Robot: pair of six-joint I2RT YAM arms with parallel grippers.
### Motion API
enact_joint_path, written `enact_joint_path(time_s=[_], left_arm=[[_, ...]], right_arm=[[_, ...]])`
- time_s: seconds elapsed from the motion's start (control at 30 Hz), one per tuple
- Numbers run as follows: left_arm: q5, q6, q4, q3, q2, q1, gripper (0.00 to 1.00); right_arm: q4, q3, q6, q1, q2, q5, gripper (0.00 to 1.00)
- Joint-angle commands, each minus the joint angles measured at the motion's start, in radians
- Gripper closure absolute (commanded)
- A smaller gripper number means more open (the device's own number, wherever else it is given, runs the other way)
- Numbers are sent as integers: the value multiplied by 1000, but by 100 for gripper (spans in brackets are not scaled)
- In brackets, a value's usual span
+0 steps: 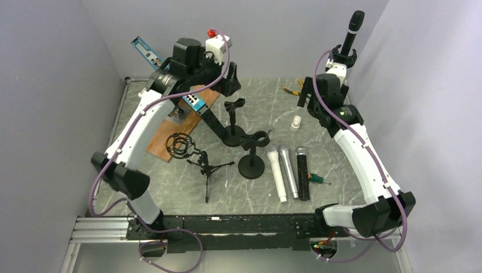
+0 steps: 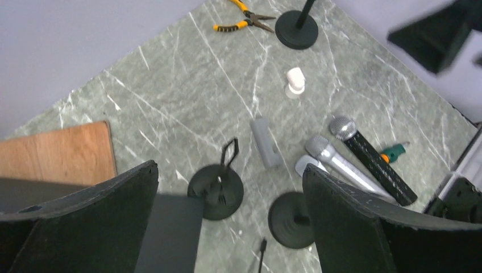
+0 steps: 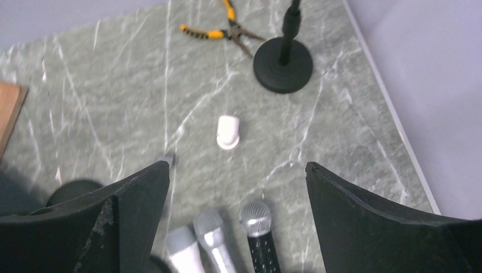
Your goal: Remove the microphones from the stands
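A black microphone (image 1: pixel 353 27) stands upright in the clip (image 1: pixel 344 57) of a stand at the back right. The stand's round base shows in the right wrist view (image 3: pixel 282 65) and the left wrist view (image 2: pixel 296 31); the microphone itself is out of both wrist views. My right gripper (image 3: pixel 237 165) is open and empty. In the top view it (image 1: pixel 305 94) hangs above the table, left of and below the clip. My left gripper (image 2: pixel 230 168) is open and empty, raised high at the back centre (image 1: pixel 230 79).
Three loose microphones lie side by side: white (image 1: pixel 277 170), silver (image 1: pixel 289 170), black (image 1: pixel 302 173). Two empty stands (image 1: pixel 234 122) (image 1: pixel 253 156), a shock mount on a tripod (image 1: pixel 185 149), a wooden board (image 1: pixel 179 122), pliers (image 3: pixel 224 28), a white cap (image 3: pixel 228 132) and a green screwdriver (image 1: pixel 318 178) are around.
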Motion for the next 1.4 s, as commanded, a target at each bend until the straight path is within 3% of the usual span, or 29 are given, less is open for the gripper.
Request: enact_joint_path(time_s=[0.0, 0.23, 0.5, 0.63, 0.83, 1.2, 1.37], left_arm=[[0, 59, 62, -141, -198, -3, 1], [-108, 115, 160, -346, -391, -4, 1], [-182, 103, 271, -516, -476, -4, 1], [-191, 105, 301, -549, -487, -4, 1], [-166, 99, 313, -559, -483, -4, 1], [-146, 103, 321, -570, -471, -3, 1], [-153, 108, 322, -573, -465, -4, 1]], right_arm=[[113, 74, 21, -85, 55, 46, 9], [183, 240, 23, -235, 192, 100, 11], [386, 367, 18, -262, 325, 166, 10], [295, 609, 27, -263, 510, 322, 4], [218, 963, -157, -264, 753, 376, 1], [385, 1029, -346, -274, 893, 421, 4], [393, 1054, -332, -296, 931, 402, 15]])
